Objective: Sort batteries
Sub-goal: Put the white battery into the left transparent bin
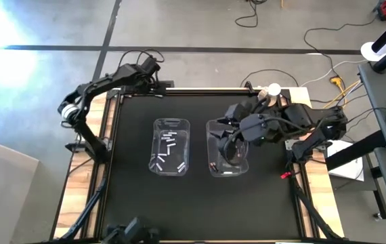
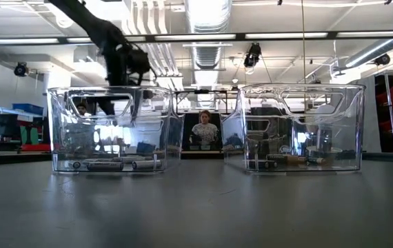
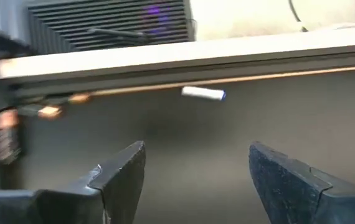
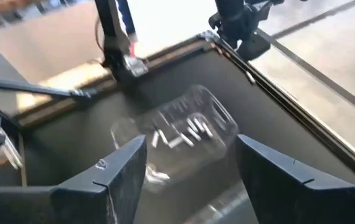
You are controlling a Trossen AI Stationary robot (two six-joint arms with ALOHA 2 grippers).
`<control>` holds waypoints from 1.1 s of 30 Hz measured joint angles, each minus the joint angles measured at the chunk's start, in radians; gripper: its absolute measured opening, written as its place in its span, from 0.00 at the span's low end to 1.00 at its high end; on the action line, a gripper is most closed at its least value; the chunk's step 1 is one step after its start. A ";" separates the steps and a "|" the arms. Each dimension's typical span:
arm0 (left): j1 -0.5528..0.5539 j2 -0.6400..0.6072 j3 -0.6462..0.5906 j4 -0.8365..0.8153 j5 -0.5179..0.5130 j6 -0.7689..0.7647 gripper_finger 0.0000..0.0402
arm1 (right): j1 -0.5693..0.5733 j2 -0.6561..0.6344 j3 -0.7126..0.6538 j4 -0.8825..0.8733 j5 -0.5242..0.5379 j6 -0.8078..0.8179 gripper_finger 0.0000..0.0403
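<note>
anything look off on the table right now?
One white battery lies loose on the dark mat by the table's edge, ahead of the open left gripper, not in a bin. The other white batteries sit in the left bin.

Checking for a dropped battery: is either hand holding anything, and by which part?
Nothing is held. The left hand is open and empty; the right hand is open and empty too.

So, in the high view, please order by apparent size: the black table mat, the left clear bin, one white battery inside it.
1. Black table mat, largest.
2. Left clear bin.
3. White battery, by far the smallest.
</note>
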State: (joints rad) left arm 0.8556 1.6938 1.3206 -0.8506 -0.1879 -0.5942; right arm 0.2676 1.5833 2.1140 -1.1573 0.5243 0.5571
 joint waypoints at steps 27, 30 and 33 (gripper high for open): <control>0.045 0.321 0.112 0.124 0.012 0.120 0.72 | -0.398 -0.046 0.131 -0.155 -0.070 -0.503 0.82; 0.045 0.321 0.090 0.171 0.013 0.106 0.72 | -0.532 -0.045 0.144 -0.132 -0.224 -0.573 0.82; 0.044 0.316 0.049 0.240 0.014 0.104 0.72 | -0.636 -0.045 0.143 -0.130 -0.323 -0.605 0.82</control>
State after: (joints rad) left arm 0.8996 2.0101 1.3700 -0.6104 -0.1743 -0.4898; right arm -0.3687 1.5383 2.2571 -1.2874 0.2015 -0.0482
